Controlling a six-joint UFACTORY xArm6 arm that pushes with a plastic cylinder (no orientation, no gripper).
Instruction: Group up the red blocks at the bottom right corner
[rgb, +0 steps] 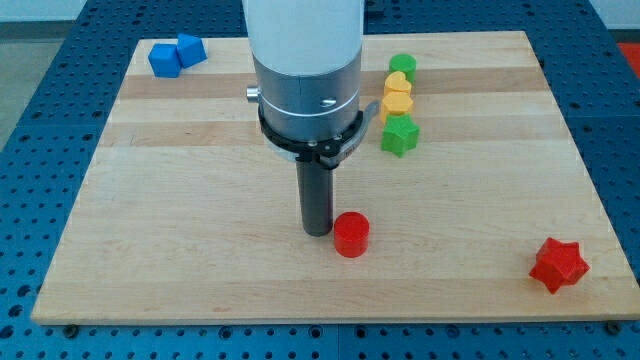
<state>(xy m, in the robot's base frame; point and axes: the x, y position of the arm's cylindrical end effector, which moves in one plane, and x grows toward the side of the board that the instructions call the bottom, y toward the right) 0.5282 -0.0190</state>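
Note:
A red cylinder block (351, 235) stands on the wooden board (180, 230) below the middle. A red star block (558, 265) lies near the board's bottom right corner. My tip (317, 231) rests on the board just to the left of the red cylinder, touching it or nearly so. The arm's white and grey body rises above the tip and hides part of the board's top middle.
Two blue blocks (176, 55) sit at the top left corner. At the top, right of the middle, a green cylinder (402, 66), two yellow blocks (398, 93) and a green star (399, 136) form a column.

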